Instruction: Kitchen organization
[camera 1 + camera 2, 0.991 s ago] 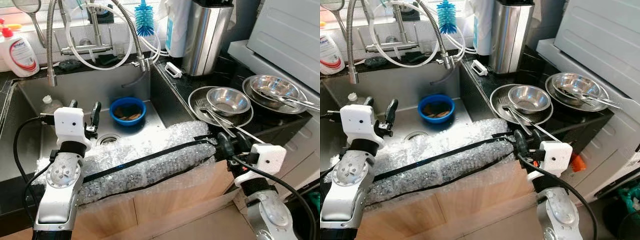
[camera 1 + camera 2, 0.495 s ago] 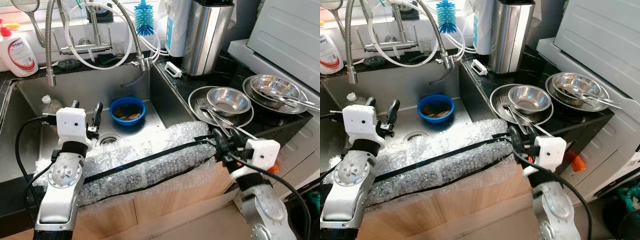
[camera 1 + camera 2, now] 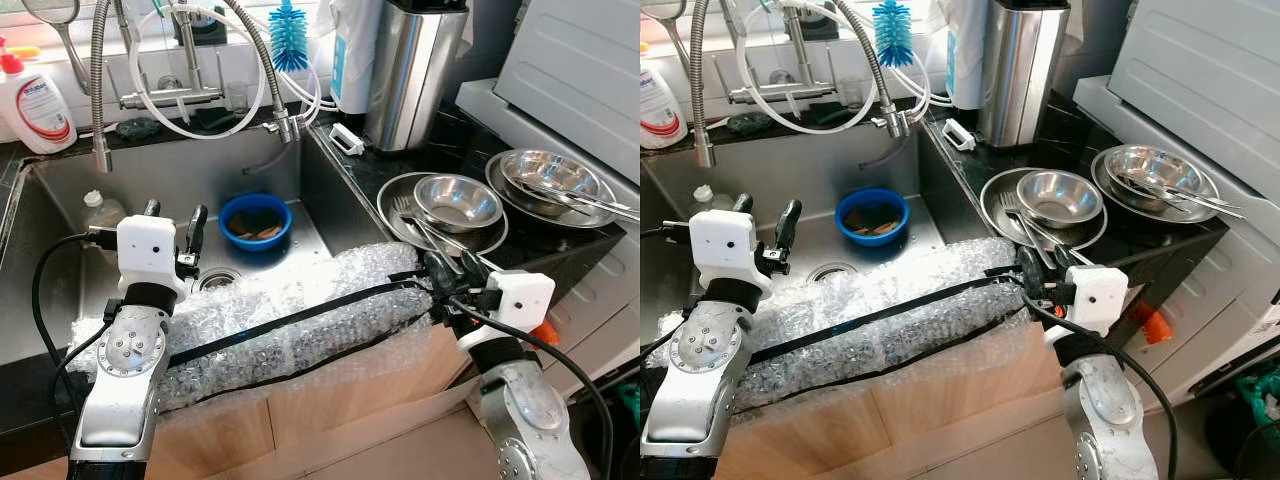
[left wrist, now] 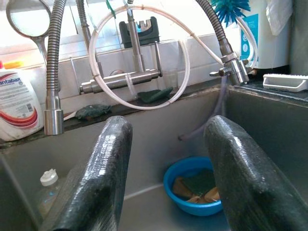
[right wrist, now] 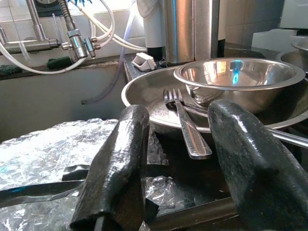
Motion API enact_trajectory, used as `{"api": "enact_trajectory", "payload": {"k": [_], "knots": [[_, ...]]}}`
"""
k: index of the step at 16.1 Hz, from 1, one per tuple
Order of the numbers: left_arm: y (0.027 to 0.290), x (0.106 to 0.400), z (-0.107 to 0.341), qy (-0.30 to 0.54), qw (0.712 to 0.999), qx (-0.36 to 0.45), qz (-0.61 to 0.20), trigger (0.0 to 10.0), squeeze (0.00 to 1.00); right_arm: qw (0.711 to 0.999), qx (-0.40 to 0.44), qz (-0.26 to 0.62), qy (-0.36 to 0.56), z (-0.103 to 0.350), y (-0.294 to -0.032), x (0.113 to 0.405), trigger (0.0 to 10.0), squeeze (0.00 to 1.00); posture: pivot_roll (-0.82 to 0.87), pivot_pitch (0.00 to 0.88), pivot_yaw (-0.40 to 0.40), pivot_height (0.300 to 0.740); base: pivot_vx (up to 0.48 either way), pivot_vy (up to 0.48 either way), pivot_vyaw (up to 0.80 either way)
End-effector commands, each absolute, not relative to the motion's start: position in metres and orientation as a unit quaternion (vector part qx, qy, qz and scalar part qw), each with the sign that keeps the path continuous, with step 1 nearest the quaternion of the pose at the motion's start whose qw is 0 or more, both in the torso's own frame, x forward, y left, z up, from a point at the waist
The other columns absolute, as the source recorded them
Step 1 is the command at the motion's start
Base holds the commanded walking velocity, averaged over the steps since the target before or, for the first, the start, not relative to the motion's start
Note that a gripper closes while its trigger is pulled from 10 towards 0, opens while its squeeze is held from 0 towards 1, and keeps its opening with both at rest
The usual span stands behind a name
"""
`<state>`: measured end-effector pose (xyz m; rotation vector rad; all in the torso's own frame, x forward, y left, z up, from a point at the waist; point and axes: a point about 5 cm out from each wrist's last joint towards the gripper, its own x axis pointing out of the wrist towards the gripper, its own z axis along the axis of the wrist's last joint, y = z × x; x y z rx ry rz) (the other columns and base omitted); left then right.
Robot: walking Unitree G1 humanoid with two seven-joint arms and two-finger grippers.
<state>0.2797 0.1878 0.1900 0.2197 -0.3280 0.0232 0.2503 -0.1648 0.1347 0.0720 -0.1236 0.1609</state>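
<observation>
Fork (image 5: 185, 122) lies on steel plate (image 3: 400, 195), handle toward robot, at 12 o'clock from right gripper (image 3: 449, 272), fingers spread, nothing held. Likely next: ease forward, straddle the handle, close low so it doesn't skid. Steel bowl (image 3: 457, 201) sits at 1 o'clock on same plate. Left gripper (image 3: 172, 226) spread over sink (image 3: 60, 175); its wrist view shows sponges in blue bowl (image 4: 192, 185)

- Dark glossy tabletop (image 3: 400, 165) flanks a steel sink (image 3: 190, 175).
- White tiled wall (image 4: 192, 53) behind, bright with daylight.
- Pale wooden cabinet front (image 3: 330, 400) below.
</observation>
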Motion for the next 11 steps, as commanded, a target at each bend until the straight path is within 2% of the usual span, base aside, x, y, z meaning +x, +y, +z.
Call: {"api": "enact_trajectory", "payload": {"k": [1,6,7,9,10,11], "knots": [[0.1846,0.2804,0.1870,-0.158,0.981,0.108,0.002,10.0,0.00,0.995,0.037,0.077,-0.058,0.1326,-0.1656,0.2513,10.0,0.00,0.01,0.036,-0.040,0.740,0.000,0.000,0.00],[0.1851,0.2810,0.1863,-0.157,0.982,0.109,0.004,10.0,0.00,0.995,0.028,0.078,-0.057,0.1316,-0.1648,0.2563,10.0,0.00,0.01,0.039,-0.042,0.740,0.000,0.000,0.00],[0.1851,0.2811,0.1863,-0.157,0.981,0.109,0.004,10.0,0.00,0.995,0.028,0.078,-0.059,0.1320,-0.1645,0.2568,7.8,0.00,0.01,0.040,-0.043,0.740,0.000,0.000,0.00],[0.1849,0.2808,0.1864,-0.158,0.981,0.109,0.005,10.0,0.00,0.994,0.029,0.082,-0.064,0.1332,-0.1631,0.2585,0.4,0.00,0.01,0.040,-0.044,0.740,0.000,0.000,0.00],[0.1847,0.2806,0.1862,-0.158,0.981,0.109,0.004,10.0,0.00,0.994,0.029,0.083,-0.064,0.1334,-0.1627,0.2592,0.2,0.00,0.01,0.040,-0.045,0.740,0.000,0.000,0.00],[0.1846,0.2803,0.1857,-0.157,0.982,0.108,0.004,10.0,0.00,0.994,0.028,0.084,-0.064,0.1334,-0.1627,0.2598,0.7,0.00,0.01,0.041,-0.045,0.740,0.000,0.000,0.00]]}}
